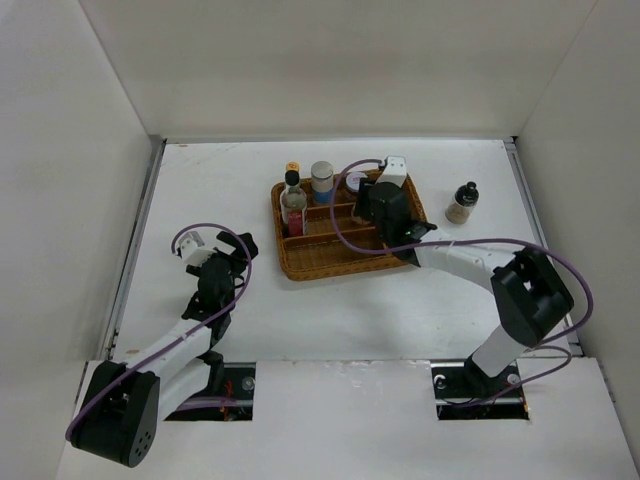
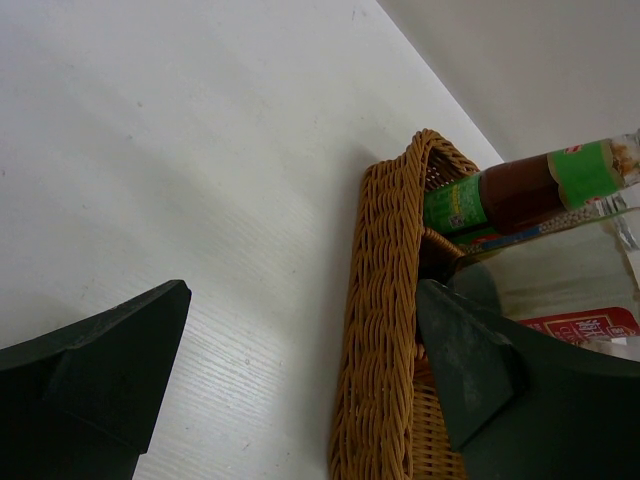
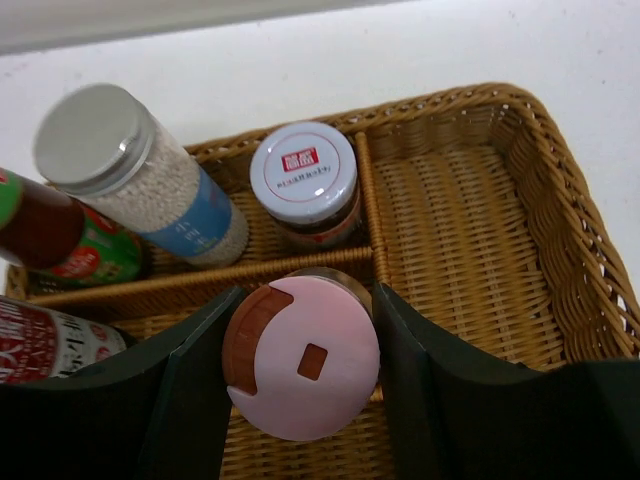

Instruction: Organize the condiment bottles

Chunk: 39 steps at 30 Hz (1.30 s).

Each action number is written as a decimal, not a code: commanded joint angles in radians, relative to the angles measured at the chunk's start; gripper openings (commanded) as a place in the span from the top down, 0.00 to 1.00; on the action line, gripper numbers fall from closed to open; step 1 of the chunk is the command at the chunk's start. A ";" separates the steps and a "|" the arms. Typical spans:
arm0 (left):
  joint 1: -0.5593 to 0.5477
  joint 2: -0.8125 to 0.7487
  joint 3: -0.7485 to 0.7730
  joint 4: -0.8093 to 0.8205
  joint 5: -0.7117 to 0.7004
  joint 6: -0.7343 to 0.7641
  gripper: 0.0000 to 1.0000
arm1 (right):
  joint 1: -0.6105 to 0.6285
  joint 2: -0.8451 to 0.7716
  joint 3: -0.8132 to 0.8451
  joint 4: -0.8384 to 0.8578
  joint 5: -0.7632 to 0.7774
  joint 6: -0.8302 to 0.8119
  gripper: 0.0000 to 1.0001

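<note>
My right gripper (image 1: 385,205) is over the brown wicker tray (image 1: 300,262) and is shut on a pink-lidded shaker (image 3: 305,355), which is held above a middle compartment. In the right wrist view, a blue-label jar (image 3: 140,175) and a white-lidded jar (image 3: 303,175) stand in the back compartments, with a dark green-label bottle (image 3: 60,245) and a red sauce bottle (image 3: 50,340) at the left. A black-capped shaker (image 1: 462,203) stands on the table right of the tray. My left gripper (image 1: 238,252) is open and empty, low over the table left of the tray.
White walls enclose the table on three sides. The tray's left wall (image 2: 385,300) is close to my left gripper's right finger (image 2: 470,370). The tray's right compartment (image 3: 470,240) holds nothing.
</note>
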 commanded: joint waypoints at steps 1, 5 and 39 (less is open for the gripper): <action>0.009 -0.005 -0.014 0.053 0.005 -0.004 0.00 | 0.004 0.024 0.060 0.063 -0.015 -0.009 0.54; -0.001 -0.016 -0.014 0.055 -0.001 -0.003 0.00 | 0.004 0.086 0.057 0.059 -0.020 -0.014 0.53; -0.009 -0.008 -0.013 0.058 0.005 -0.006 0.00 | -0.557 -0.036 0.005 -0.128 0.069 -0.018 0.00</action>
